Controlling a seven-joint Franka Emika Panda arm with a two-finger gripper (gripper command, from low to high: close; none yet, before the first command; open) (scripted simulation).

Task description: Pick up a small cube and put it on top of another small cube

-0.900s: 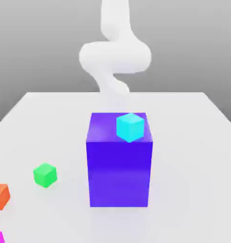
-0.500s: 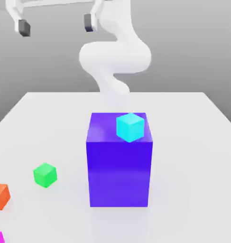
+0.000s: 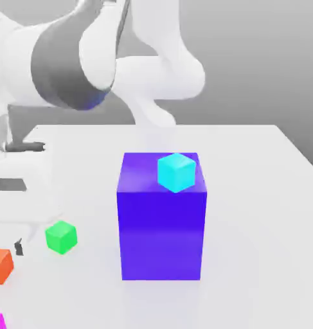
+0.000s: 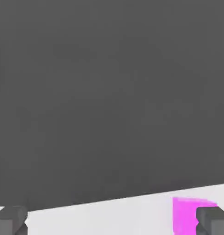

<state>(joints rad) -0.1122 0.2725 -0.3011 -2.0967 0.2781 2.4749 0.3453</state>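
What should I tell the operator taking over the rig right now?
Gripper: open, fingers wide apart, nothing held; one fingertip overlaps the magenta cube in the hand view, contact can't be told.
Magenta cube: on the table, at the exterior view's lower left edge, partly cut off.
Orange-red cube: on the table near it, also cut off by that edge.
Others: green cube on the table, cyan cube on top of the big blue-violet block.
Done: no stacking so far.
Left: grasp the magenta cube, lift, set it on the orange-red cube, release.
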